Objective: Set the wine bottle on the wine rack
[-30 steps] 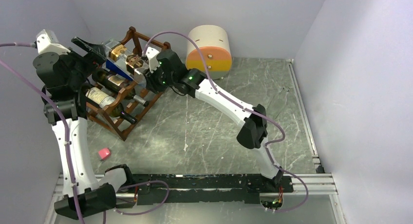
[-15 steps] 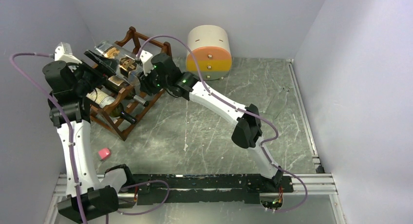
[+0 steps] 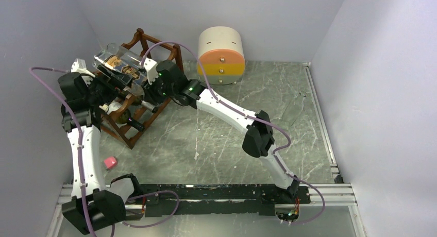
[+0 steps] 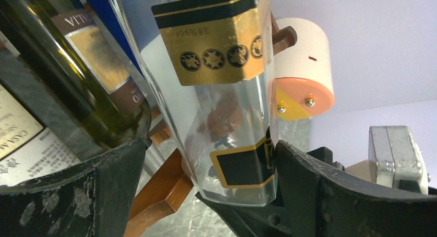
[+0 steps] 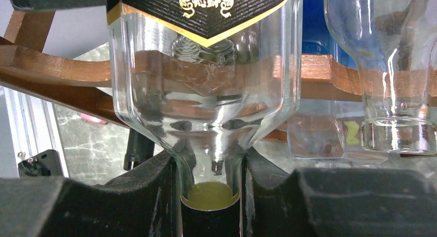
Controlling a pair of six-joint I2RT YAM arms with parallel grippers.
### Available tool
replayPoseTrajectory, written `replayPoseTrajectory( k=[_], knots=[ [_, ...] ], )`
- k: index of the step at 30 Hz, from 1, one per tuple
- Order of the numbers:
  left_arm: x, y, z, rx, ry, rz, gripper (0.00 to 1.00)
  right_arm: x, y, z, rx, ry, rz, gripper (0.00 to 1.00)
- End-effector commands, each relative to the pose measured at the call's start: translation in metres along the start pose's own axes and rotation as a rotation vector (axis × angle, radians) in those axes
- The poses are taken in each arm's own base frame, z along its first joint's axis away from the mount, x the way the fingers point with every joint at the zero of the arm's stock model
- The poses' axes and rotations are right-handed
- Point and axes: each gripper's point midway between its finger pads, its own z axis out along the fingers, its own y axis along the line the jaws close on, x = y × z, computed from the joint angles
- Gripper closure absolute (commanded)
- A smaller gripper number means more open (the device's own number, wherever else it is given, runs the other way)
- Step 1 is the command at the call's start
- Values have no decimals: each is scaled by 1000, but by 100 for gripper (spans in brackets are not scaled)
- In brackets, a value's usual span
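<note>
At the far left corner of the worktop (image 3: 232, 139), the left tool (image 4: 210, 144) stands wide, one finger on each side of the shoulder end of the wine bottle (image 3: 117, 63). Bare space shows between its left finger and the glass, so it brackets the bottle and does not clamp it. A dark green bottle (image 4: 62, 67) lies in the rack just left of that finger.

The wine bottle is clear glass with black-and-gold labels. It lies lengthwise across the top tier of the wine rack (image 5: 46, 51), its base toward the left wall and its neck toward the middle of the worktop. From the right wrist, a scalloped rail shows through the glass at the bottle's shoulder. Whether the body has settled into the rail or hangs just above it, I cannot tell.

The right tool (image 5: 211, 167) is closed narrow on the neck, just below the shoulder, and seems to carry the load. Another clear bottle (image 5: 391, 67) lies in the slot to its right in that view.

In my judgement the carry is done and the placing is nearly so. What is left is to seat the bottle fully, free the neck and draw both arms clear. The cream-and-orange drawer box (image 3: 221, 54) at the far edge is not involved.
</note>
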Motion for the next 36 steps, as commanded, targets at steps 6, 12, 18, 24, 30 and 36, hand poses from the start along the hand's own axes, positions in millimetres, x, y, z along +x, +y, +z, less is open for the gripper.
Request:
replayPoseTrajectory(
  k=[6,12,18,24,30,36],
  knots=[
    [-9,-3,9,79,-65,-100,14,-98,23,-23,-86,-308,-56,100],
    [-14,-9,10,125,-98,-113,15,-95,28,-21,-120,-300,-56,100],
    [-20,-9,12,121,-115,-106,53,-93,28,-20,-116,-292,-36,75],
    [-40,-11,7,70,-170,-77,78,-94,19,-26,-68,-304,-1,42],
    [-57,-7,7,14,-200,-98,80,-94,13,-29,-41,-303,8,28],
    [-72,6,15,-26,-209,-129,79,-106,9,-53,1,-371,-4,13]
  ],
)
